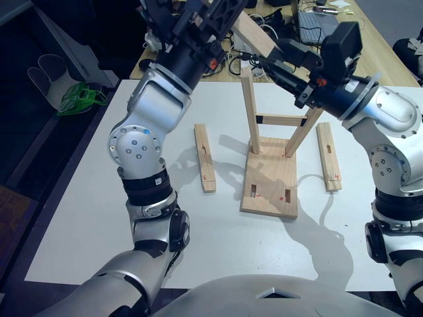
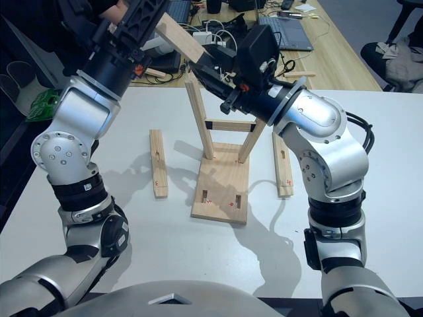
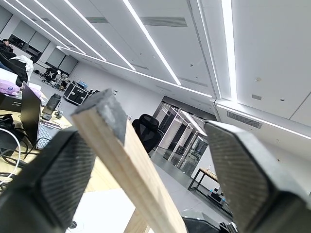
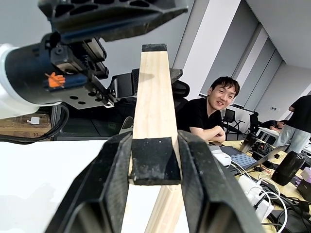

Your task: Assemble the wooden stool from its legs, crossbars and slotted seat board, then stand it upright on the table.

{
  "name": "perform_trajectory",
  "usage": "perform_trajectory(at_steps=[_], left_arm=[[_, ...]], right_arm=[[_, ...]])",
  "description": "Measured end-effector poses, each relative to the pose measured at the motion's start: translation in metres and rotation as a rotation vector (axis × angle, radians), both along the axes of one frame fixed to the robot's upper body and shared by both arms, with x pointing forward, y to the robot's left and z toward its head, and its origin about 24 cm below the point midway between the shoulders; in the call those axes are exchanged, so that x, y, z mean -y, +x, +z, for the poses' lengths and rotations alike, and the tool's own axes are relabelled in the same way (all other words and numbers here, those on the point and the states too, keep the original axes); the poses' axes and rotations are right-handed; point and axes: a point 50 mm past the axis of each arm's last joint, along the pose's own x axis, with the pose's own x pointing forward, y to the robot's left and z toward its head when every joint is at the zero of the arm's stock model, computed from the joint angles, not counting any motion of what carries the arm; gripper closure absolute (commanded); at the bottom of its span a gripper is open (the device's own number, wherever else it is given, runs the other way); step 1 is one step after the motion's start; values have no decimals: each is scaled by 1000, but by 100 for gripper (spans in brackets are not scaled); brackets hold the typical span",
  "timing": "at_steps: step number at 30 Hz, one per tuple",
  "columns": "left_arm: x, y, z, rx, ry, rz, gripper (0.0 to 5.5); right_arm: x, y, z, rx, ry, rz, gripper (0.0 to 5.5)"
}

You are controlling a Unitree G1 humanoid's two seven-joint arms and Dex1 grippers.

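The white table (image 1: 86,218) fills the lower half of the head view. The slotted seat board (image 1: 271,179) lies flat on it just right of centre, with its two nearer slots bare. A loose slotted piece (image 1: 205,158) lies flat on the table left of the board, and a second loose piece (image 1: 328,157) lies to its right; both are apart from the board.

At the far edge of the board, one leg (image 1: 250,112) stands nearly upright. A second leg (image 1: 303,135) rises from the far right corner, tilted toward the right of the frame. A short crossbar (image 1: 281,120) with dark ends spans between them.

Above these, in the upper middle of the frame, a raised wooden bar (image 1: 254,34) slants down to the right between the two arms. The right gripper (image 4: 151,160) is clamped on it, a finger pressed to each side of its dark end. The left gripper (image 3: 146,133) has its fingers spread wide; the bar passes between them, close against one finger and well apart from the other.

Farther back, at the top of the frame, a wooden desk holds a laptop (image 1: 309,26) and tangled cables (image 1: 241,59).
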Motion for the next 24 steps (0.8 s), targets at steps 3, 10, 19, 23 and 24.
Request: perform_trajectory(at_steps=[3, 10, 19, 23, 24], left_arm=[[0, 0, -1, -1, -1, 2, 278], [-1, 0, -1, -8, -1, 10, 380], [0, 0, 0, -7, -13, -5, 490], [2, -1, 0, -7, -11, -12, 498], [2, -1, 0, -8, -13, -14, 498]], right_arm=[[0, 0, 0, 2, -2, -3, 420], [0, 0, 0, 5, -3, -9, 420], [0, 1, -1, 4, -11, -17, 420], [0, 2, -3, -1, -19, -25, 420], [0, 2, -3, -2, -19, -25, 420]])
